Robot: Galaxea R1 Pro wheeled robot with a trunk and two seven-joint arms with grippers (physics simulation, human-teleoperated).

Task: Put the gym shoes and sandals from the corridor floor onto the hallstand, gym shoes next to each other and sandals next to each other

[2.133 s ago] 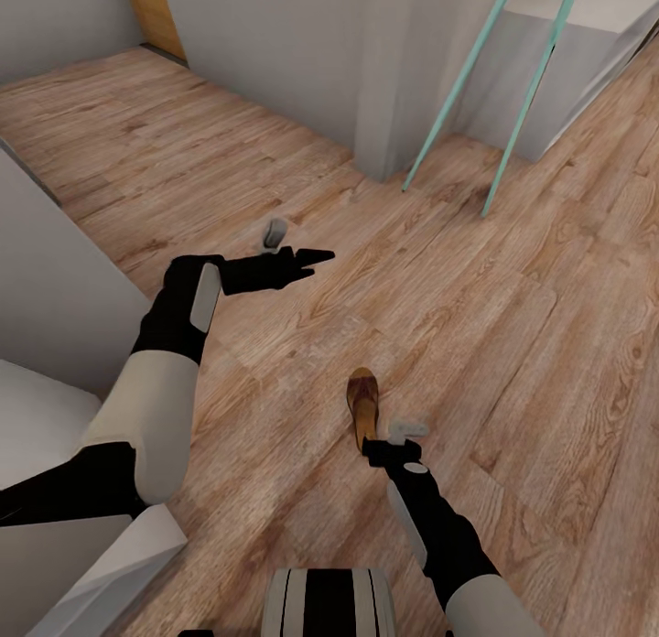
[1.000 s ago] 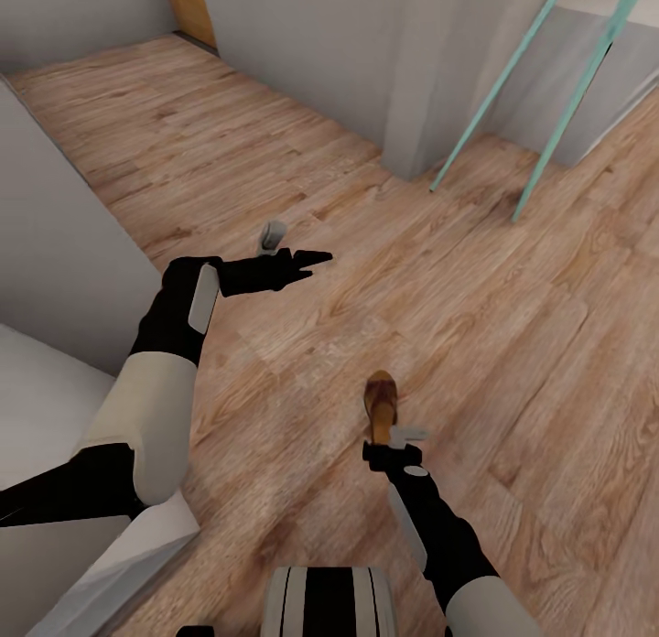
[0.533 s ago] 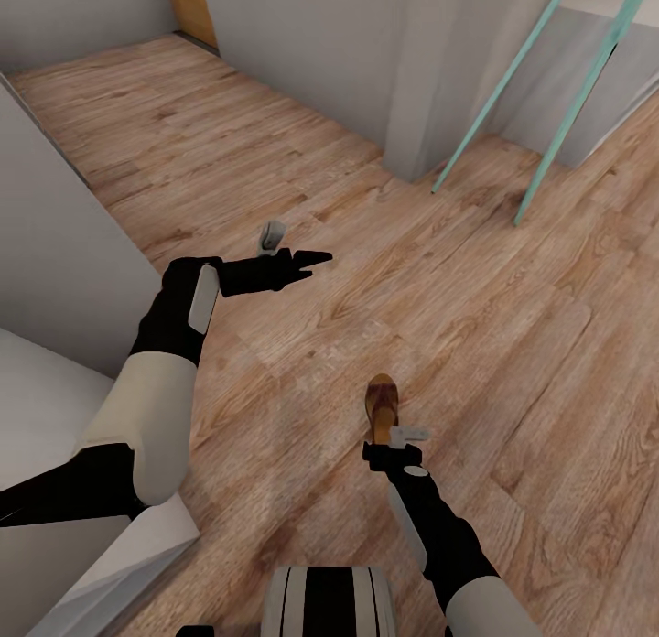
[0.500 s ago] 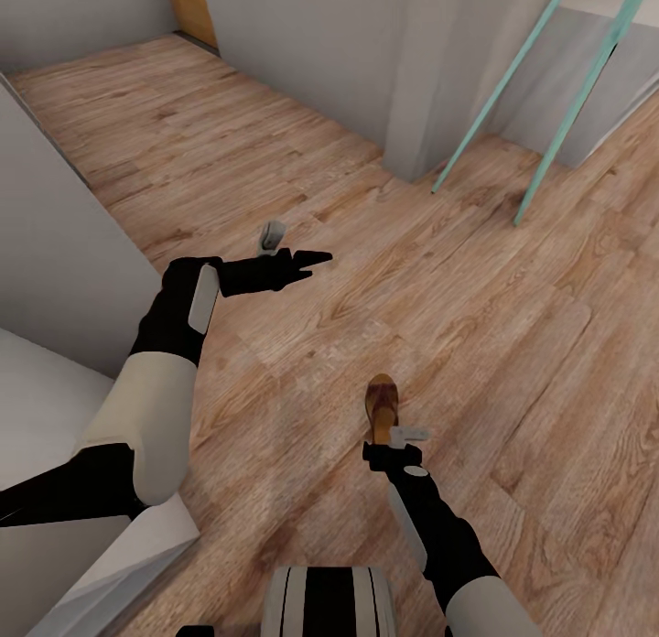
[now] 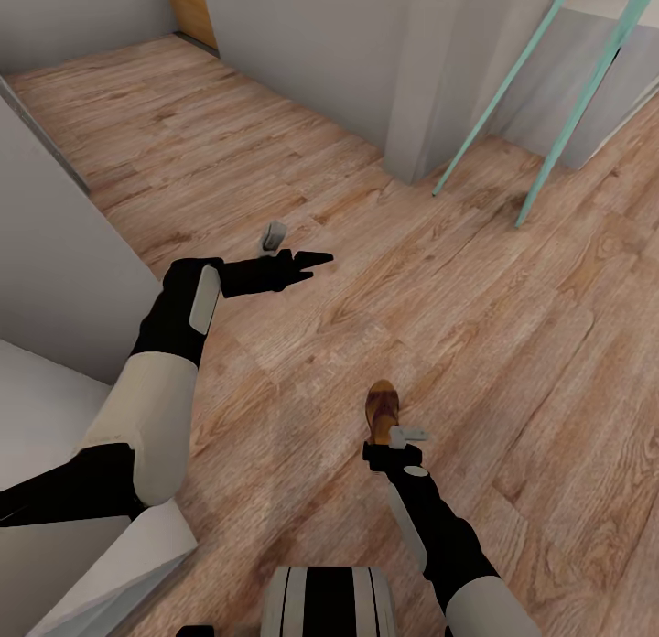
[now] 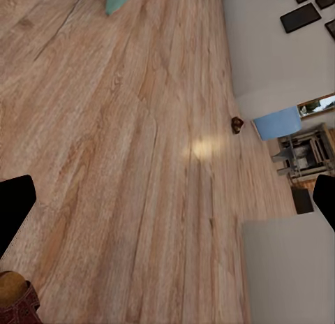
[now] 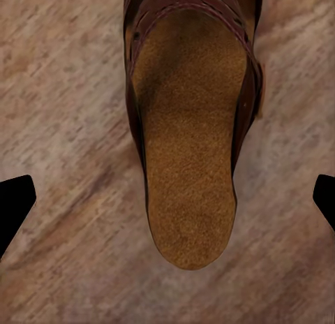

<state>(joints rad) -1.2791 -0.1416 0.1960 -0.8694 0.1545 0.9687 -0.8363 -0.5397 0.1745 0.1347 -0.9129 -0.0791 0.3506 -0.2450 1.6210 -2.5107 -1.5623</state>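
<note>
- My right gripper [image 5: 388, 436] hangs low over the corridor floor [image 5: 476, 298], forearm reaching forward, jaws spread wide either side of a sandal's heel without touching it.
- The sandal [image 7: 190, 121] lies flat on the planks, tan insole up, dark reddish-brown straps at its far end.
- My left gripper [image 5: 307, 258] is open, arm stretched forward above bare floor.

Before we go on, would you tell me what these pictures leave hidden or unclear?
- Sandal: in the head view its heel is covered by the right gripper; in the right wrist view the picture edge cuts off its strap end.
- A small dark thing far off on the floor in the left wrist view: too small to identify.
- Left gripper: head view too coarse to judge its opening.
</note>
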